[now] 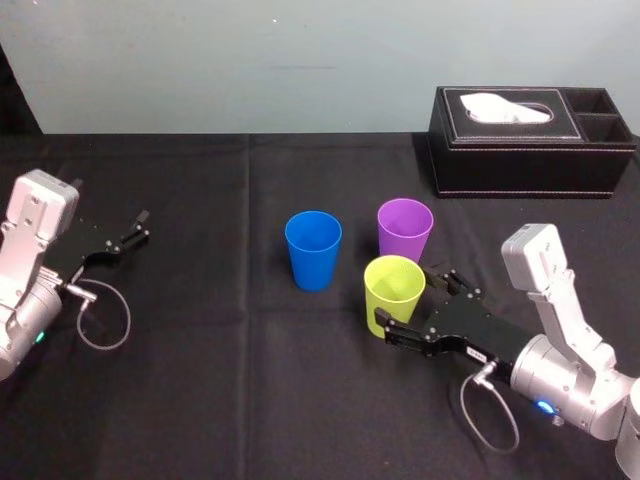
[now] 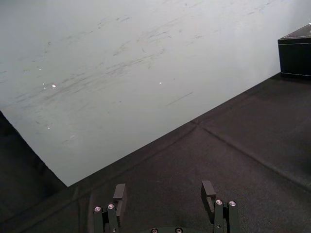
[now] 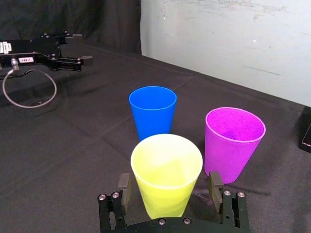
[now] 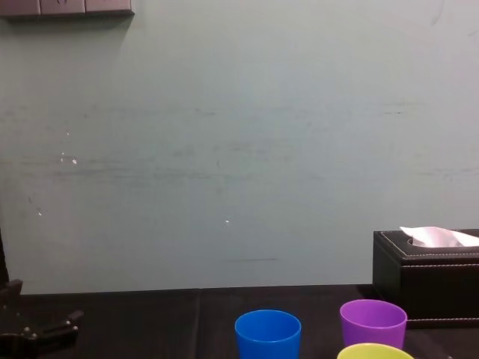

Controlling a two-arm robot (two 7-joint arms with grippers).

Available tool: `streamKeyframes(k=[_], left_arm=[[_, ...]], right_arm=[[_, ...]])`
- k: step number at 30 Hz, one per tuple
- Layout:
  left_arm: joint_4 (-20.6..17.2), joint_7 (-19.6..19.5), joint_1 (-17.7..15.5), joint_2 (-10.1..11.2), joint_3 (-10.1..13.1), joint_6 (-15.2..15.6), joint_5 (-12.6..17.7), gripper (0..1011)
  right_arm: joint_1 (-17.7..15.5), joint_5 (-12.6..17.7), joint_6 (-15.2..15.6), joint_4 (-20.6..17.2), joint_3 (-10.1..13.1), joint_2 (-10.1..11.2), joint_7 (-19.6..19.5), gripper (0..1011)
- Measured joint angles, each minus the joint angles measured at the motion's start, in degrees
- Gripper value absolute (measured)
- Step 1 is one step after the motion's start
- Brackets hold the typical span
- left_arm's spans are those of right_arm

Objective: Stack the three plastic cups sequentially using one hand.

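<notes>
Now three cups: blue cup (image 1: 313, 250), purple cup (image 1: 405, 230), yellow-green cup (image 1: 394, 290). Right gripper (image 3: 168, 187) low, spread around yellow-green cup; left gripper (image 2: 165, 191) spread, table's (image 1: 200, 380) left edge.

black table (image 1: 200, 400) | blue cup (image 1: 313, 250) | purple cup (image 1: 404, 230) | yellow-green cup (image 1: 393, 290), seemingly | tissue box (image 1: 530, 150)

Right tool (image 1: 410, 296) jaws apart, left tool (image 1: 140, 226) parked
</notes>
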Motion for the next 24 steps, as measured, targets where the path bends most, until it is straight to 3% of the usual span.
streamKeyframes(k=[15, 24], left_arm=[[0.0, 0.0, 0.0, 0.0, 0.0, 0.0, 0.0, 1011], [0.0, 0.0, 0.0, 0.0, 0.0, 0.0, 0.0, 1012]], right_arm=[[1.4, -1.5, -0.3, 2.7, 0.6, -3.8, 1.7, 1004], [1.4, -1.5, -0.4, 2.8, 0.7, -3.8, 1.8, 1004]])
